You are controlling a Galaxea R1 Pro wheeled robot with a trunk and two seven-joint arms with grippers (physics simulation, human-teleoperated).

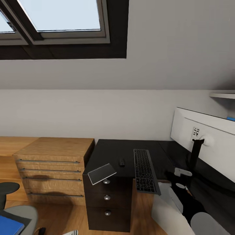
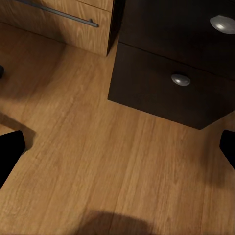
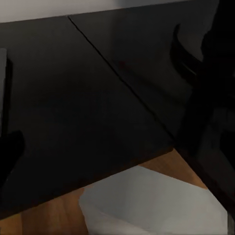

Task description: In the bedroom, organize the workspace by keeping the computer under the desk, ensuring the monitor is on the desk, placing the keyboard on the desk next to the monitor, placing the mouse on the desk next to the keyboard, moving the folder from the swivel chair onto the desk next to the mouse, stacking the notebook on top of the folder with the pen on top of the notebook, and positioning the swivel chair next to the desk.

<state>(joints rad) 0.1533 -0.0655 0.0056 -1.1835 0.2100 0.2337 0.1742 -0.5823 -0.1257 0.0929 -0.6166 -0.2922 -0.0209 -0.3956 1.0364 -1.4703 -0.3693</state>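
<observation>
Both end effectors gape empty; keyboard (image 1: 145, 171) lies just left of the right one (image 1: 182, 182).

Black right arm (image 1: 191, 205), pale grey-white housings

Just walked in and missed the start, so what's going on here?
A two-armed robot is tidying a workspace and holds nothing now. On the black desk lie the keyboard, its near end past the edge, the mouse beside it and the notebook at the near corner. The monitor stands to the right, its white back showing. The blue folder is on the swivel chair. The left gripper is open over the floor.
</observation>
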